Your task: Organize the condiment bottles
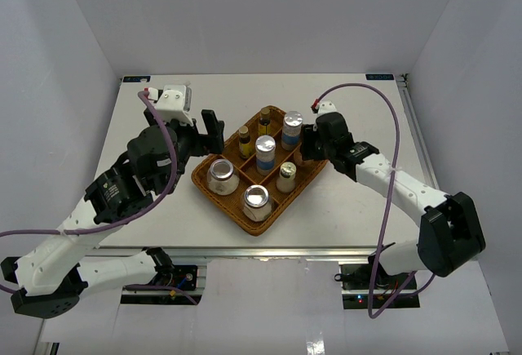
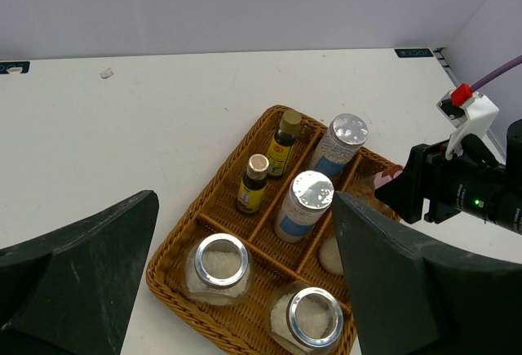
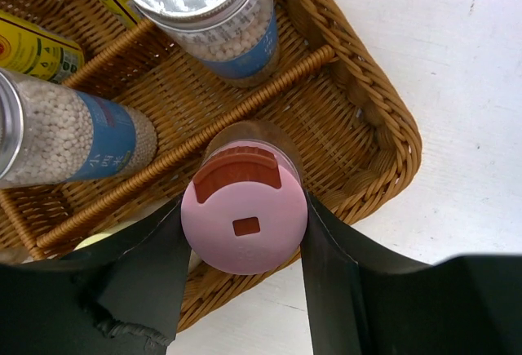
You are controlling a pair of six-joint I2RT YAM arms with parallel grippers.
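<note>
Right gripper is pinching the pink-capped bottle by its lid, with its two black fingers pressing against opposite sides of the cap. In the right wrist view the bottle is sitting over the corner compartment at the right end of the woven tray, just inside the rim. Whether its base is resting on the weave or hanging just above it, I cannot tell. Across a divider from it, two silver-capped cylinders with blue labels are standing upright in the tray's middle strip. Beyond them, two slim amber bottles are standing along the tray's far-left side. A yellow-capped bottle is standing in the same strip as the pink one, nearer the arm bases. Two squat glass jars with silver lids are sitting side by side at the tray's near-left end. Left gripper is hovering near the tray's far-left edge, with its jaws spread wide and gripping nothing. From its wrist camera, the tray and its bottles are showing in the gap between the two dark fingers. That tray is lying turned at an angle in the middle of the white table, between the two arms.
</note>
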